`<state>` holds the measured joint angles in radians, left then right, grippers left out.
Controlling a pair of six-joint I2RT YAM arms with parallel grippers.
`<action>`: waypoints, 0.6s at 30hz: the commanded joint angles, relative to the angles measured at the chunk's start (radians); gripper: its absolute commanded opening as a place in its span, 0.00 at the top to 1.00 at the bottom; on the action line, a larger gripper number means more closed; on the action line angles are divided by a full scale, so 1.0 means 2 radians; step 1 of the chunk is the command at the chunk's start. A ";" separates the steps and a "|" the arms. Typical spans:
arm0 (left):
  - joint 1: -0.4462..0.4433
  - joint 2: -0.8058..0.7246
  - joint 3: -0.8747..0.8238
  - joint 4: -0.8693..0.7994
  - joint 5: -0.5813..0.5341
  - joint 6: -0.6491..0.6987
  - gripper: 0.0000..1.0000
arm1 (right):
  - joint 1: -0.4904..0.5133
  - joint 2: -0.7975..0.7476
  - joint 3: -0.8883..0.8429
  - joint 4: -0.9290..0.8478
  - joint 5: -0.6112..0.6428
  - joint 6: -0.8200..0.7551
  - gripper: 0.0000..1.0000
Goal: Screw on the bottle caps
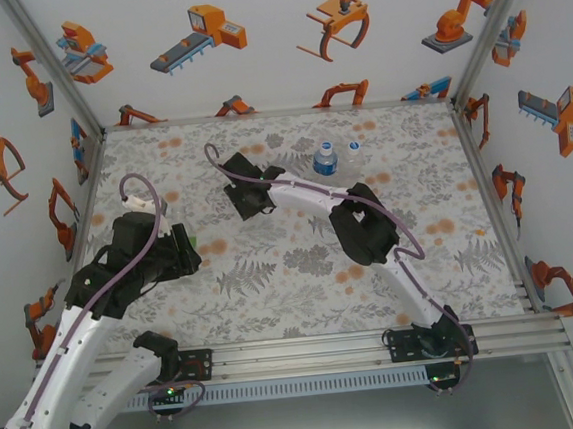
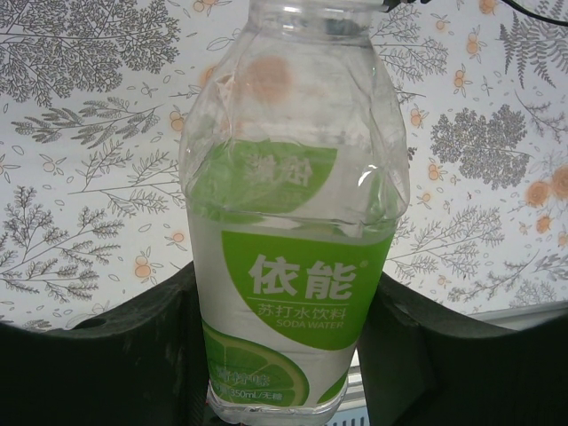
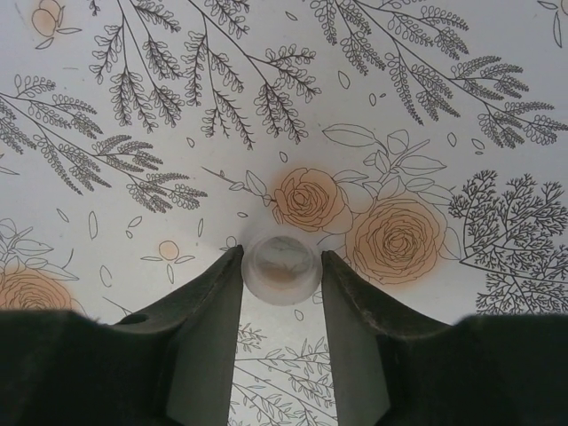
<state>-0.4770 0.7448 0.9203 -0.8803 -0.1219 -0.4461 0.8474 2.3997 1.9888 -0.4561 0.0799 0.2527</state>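
The green-label bottle (image 2: 293, 293) carries large white characters "依能" on its label, with smaller "苏打水饮料" and "SODA WATER" beneath. Near the label's bottom edge a small line includes "350mL" among characters too small to make out. The blue-label bottle (image 1: 326, 158) has print too small to read.

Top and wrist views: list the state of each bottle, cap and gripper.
green-label bottle: gripped by the left gripper.
left gripper: shut on the green-label bottle.
blue-label bottle: upright on the table, ungripped.
blue cap: on a clear bottle standing beside the blue-label bottle.
gripped cap: pinched between the right gripper's fingers.
right gripper: shut on the gripped cap.
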 commanded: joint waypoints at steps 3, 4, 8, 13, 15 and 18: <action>0.003 0.004 0.000 0.011 0.007 0.030 0.91 | 0.000 -0.020 -0.007 -0.013 0.010 -0.001 0.65; 0.003 0.008 -0.002 0.021 0.012 0.038 0.90 | 0.000 -0.031 -0.018 -0.014 0.012 0.000 0.65; 0.003 0.036 -0.003 0.059 0.023 0.072 0.90 | 0.000 -0.082 -0.068 -0.013 0.023 0.000 0.66; 0.004 0.104 0.018 0.103 0.053 0.128 0.86 | -0.001 -0.156 -0.159 -0.015 0.027 0.018 0.66; 0.005 0.132 0.028 0.119 0.071 0.150 0.83 | 0.000 -0.186 -0.199 -0.017 0.025 0.034 0.66; 0.005 0.167 0.045 0.144 0.098 0.182 0.82 | 0.000 -0.234 -0.269 -0.015 0.026 0.064 0.66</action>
<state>-0.4721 1.0485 0.9546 -0.6830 -0.0029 -0.1917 0.8478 2.0052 1.5455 -0.4644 0.1165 0.3069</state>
